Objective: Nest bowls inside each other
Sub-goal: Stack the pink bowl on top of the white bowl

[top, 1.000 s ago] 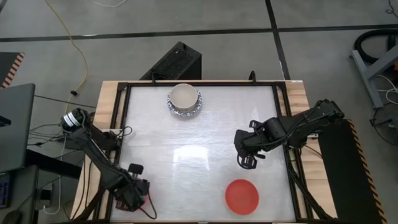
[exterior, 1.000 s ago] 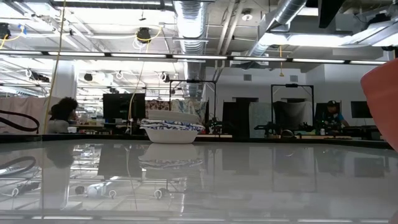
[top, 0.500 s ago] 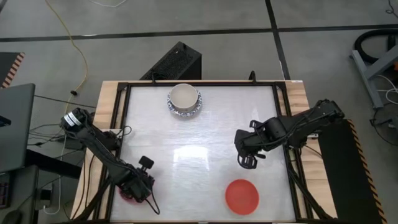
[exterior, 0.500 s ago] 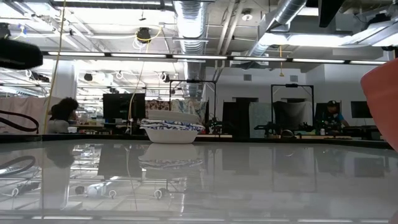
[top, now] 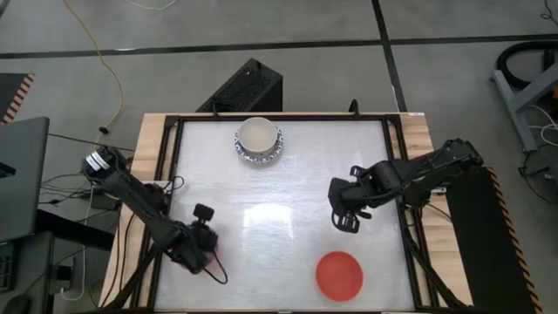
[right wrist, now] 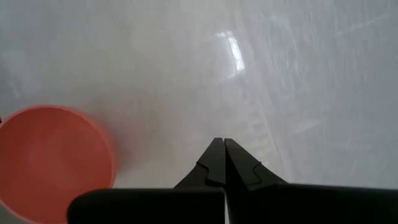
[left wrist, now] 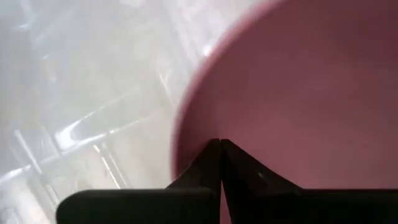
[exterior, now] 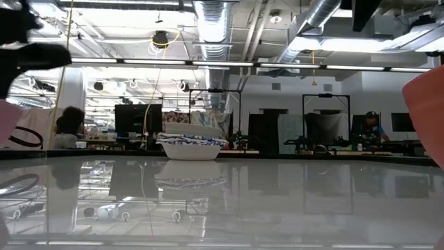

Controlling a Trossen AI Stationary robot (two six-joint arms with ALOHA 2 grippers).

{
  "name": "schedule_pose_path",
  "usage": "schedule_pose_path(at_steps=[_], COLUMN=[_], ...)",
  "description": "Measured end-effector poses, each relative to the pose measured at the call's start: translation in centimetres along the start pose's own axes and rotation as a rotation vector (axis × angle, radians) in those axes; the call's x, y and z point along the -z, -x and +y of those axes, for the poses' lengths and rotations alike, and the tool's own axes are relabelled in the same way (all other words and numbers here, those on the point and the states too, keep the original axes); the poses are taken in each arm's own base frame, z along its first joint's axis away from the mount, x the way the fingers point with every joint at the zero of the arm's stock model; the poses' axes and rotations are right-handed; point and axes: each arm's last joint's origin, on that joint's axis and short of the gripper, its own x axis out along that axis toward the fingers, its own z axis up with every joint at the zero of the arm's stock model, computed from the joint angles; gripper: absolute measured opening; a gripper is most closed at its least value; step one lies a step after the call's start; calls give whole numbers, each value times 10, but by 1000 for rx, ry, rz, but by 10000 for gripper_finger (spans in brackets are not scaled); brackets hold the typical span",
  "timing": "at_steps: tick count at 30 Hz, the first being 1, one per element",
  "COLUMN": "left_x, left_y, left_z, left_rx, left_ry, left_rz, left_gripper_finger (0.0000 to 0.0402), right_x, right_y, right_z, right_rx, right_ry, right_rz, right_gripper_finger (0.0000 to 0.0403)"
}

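Left claw (left wrist: 220,144) clenched on pink bowl (left wrist: 298,93) rim, over counter (top: 288,183) | right claw (right wrist: 219,144) clenched, empty, near red bowl (top: 338,275) | risk: thin rim grip could slip, dropping bowl short of stack (top: 259,139)

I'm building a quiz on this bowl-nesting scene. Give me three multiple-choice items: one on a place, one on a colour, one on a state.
1. Where does the blue-patterned bowl stack stand?
A. near the table's far edge
B. beside the red bowl
C. under the right gripper

2. What colour is the bowl in the left gripper?
A. green
B. pink
C. black

3. How is the right gripper?
A. shut on the red bowl
B. wide open
C. shut and empty

Answers:
1 A: the high view shows it by the far edge, apart from the red bowl.
2 B: the left wrist view shows the pink bowl with its rim at the shut fingers.
3 C: the right wrist view shows fingers together, nothing between them.
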Motion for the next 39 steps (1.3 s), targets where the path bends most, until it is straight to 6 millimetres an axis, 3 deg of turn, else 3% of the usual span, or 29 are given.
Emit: schedule_pose_path(at_steps=[5, 13, 18, 21, 26, 30, 39], left_x=[1, 1, 8, 20, 46, 56, 56], left_y=[19, 44, 51, 52, 54, 59, 59], left_z=[24, 79, 103, 113, 121, 121, 119], left_rx=[-74, -124, -45, 80, 180, 201, 244], left_ry=[128, 361, 494, 716, 1027, 1040, 1018], left_rz=[-120, -316, -334, -257, -46, -5, 24], left_gripper_finger=[0, 0, 0, 0, 1, 21, 121], right_x=[-3, -10, -19, -26, -37, -42, -45], right_y=[-1, -3, -4, -4, -5, -5, -6], right_z=[-4, -12, -17, -19, -25, -29, -36], right_rx=[7, 10, -4, -20, -37, -37, -25], right_ry=[-17, 2, 0, 20, 35, 31, 7], right_rz=[1, -13, -58, -102, -170, -193, -195], right_gripper_finger=[9, 9, 9, 9, 9, 9, 9])
